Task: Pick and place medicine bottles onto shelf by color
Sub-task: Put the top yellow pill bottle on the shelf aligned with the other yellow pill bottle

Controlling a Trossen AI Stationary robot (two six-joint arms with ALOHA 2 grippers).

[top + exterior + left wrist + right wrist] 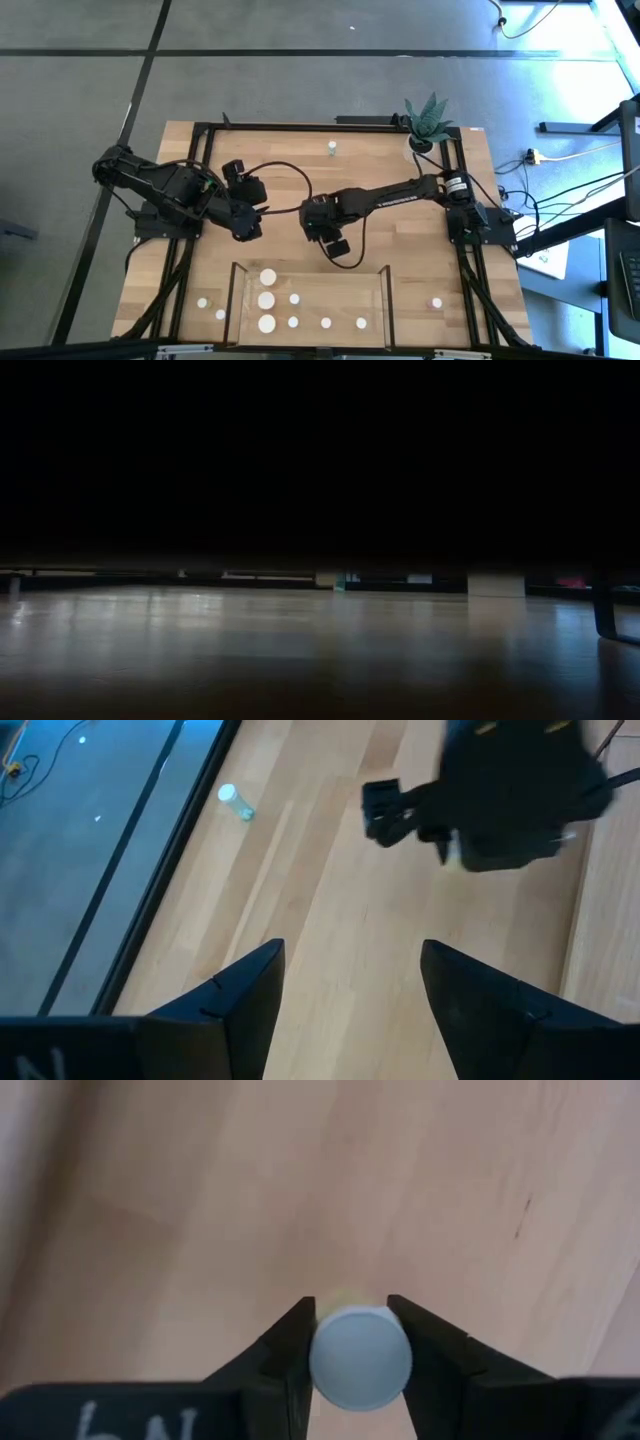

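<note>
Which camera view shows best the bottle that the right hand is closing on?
The right wrist view: the bottle's white cap sits squarely between the right hand's fingers, both touching it. In the high view the arm hides that bottle. The left wrist view shows only a pale sliver under that hand. The low view shows nothing of it.

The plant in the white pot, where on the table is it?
High view: the plant stands at the table's far right corner, behind the right arm's base.

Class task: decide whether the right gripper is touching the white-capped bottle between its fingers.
Touching. In the right wrist view, both fingers of the right gripper press against the sides of the white-capped bottle, with no gap visible.
</note>
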